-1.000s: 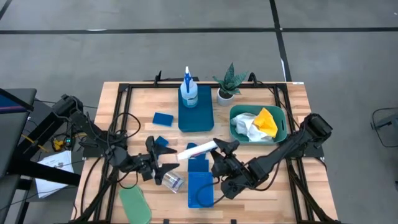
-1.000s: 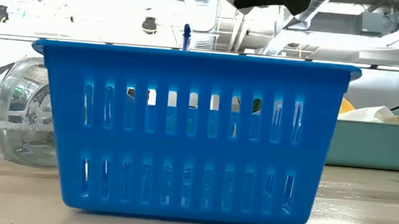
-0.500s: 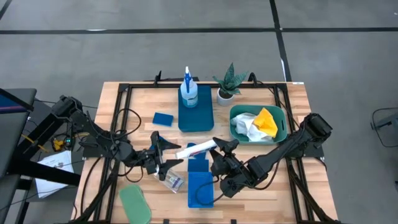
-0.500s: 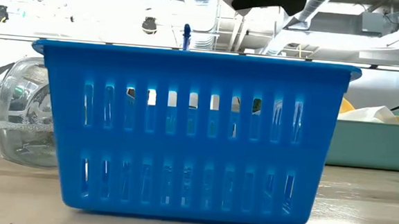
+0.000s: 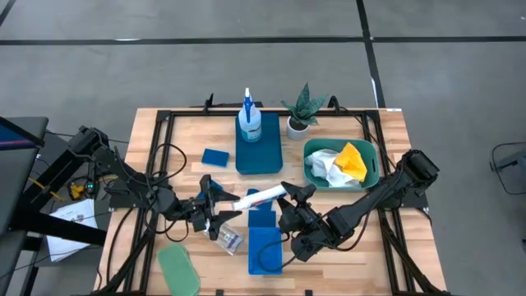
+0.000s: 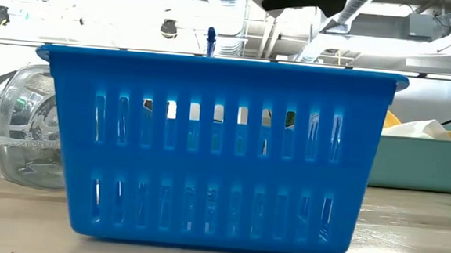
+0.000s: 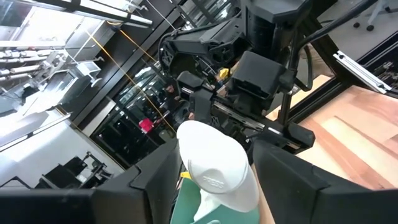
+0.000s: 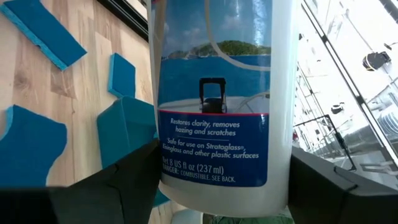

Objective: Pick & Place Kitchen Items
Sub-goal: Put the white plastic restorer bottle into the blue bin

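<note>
1 bottle [image 8: 217, 93] labelled "Strataglass"

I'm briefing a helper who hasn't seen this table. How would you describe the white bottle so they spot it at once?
Start at the wooden table and go to its middle, just above the small blue basket. There the white bottle hangs sideways in the air between both arms' fingers. Unlike the clear plastic bottle lying nearby, it is opaque white with a blue seascape label.
</note>
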Robot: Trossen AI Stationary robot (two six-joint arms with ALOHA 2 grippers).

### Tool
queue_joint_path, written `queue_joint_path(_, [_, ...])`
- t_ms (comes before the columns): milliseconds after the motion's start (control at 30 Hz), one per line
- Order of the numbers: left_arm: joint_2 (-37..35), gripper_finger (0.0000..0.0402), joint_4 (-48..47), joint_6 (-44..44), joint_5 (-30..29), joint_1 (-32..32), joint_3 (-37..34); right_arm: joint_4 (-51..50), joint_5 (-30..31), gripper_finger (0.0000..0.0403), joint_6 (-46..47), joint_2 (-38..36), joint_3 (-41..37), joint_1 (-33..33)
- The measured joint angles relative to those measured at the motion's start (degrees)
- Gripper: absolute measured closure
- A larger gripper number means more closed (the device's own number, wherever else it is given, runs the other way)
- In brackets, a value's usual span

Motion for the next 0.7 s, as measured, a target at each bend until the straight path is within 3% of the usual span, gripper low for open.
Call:
queue_joint_path(500, [0.0,0.028,0.0,-0.8,0.2,0.0,0.0,-0.1,-0.1,0.0127,0.4,0.0,0.0,0.0])
queue_joint_path(700, [0.0,0.028,0.1,-1.7,3.0,0.0,0.0,0.1,0.0,0.0127,0.5,0.0,0.0,0.1])
